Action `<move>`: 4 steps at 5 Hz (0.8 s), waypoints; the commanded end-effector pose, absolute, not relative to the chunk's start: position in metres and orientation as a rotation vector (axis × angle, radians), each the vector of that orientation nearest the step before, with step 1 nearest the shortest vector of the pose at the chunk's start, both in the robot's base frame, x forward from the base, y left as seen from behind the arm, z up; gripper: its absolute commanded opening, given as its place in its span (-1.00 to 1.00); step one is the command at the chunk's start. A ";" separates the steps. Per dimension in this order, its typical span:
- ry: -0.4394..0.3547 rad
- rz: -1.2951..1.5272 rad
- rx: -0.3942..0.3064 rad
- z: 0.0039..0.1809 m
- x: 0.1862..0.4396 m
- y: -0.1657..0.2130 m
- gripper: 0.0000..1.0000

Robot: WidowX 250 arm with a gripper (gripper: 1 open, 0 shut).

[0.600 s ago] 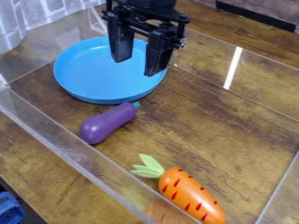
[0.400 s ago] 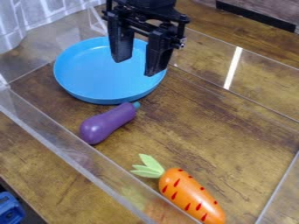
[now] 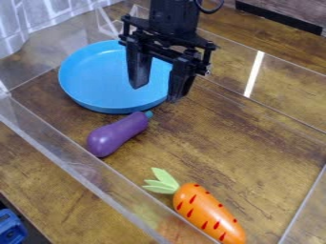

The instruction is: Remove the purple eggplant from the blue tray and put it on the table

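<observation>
On the dark wood-grain table point(image 3: 242, 143), the glossy purple eggplant point(image 3: 116, 134) already lies outside the round blue tray point(image 3: 91, 76); its long axis runs diagonally, stem toward the tray rim; the black gripper point(image 3: 162, 84) hangs just above and behind it, jaws spread, empty

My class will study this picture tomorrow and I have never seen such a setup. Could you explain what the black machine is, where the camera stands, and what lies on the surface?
One camera looks down at an angle from the front. The black machine is a robot arm ending in a pincer with two fingers spread open, holding nothing. It hangs over the near edge of the blue tray, which looks empty. The purple eggplant lies on the table just in front of the tray. A toy carrot lies nearer the camera. Clear walls surround the wooden surface.
</observation>
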State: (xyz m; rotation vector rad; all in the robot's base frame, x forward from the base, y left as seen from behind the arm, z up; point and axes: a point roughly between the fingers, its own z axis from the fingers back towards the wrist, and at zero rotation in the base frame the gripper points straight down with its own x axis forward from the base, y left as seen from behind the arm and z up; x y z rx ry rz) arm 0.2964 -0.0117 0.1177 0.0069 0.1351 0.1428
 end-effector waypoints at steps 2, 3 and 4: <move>0.047 0.217 0.016 0.147 0.296 0.004 1.00; 0.034 0.157 0.031 0.150 0.292 0.008 1.00; 0.033 0.077 0.035 0.156 0.295 0.003 1.00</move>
